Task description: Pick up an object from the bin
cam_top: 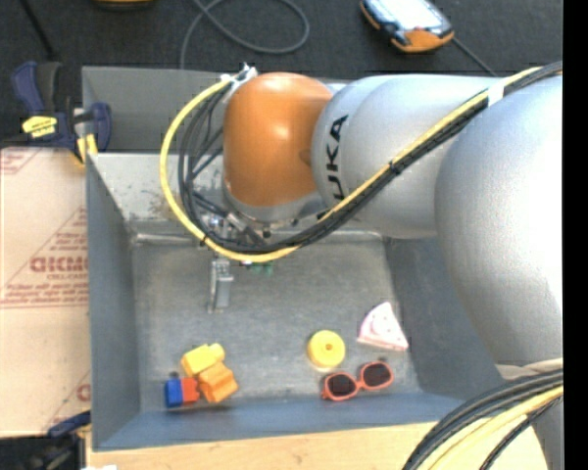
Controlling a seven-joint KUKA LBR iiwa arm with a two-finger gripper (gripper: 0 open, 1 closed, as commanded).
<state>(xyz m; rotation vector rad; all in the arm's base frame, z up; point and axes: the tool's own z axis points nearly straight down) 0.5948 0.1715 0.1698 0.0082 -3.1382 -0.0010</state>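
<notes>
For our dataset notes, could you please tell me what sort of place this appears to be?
Probably a robotics lab's bin-picking station: a KUKA arm reaches into a grey metal bin holding a few small toys, such as red sunglasses, and cabled handheld devices lie outside it.

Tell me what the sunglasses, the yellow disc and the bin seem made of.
Sunglasses: likely plastic, glossy orange-red frame, dark lenses. Yellow disc: probably moulded plastic, smooth, uniform colour. Bin: sheet metal, matte grey, scuffed floor.

Bright even light; soft sheen on arm (pixel 412 164)
</notes>
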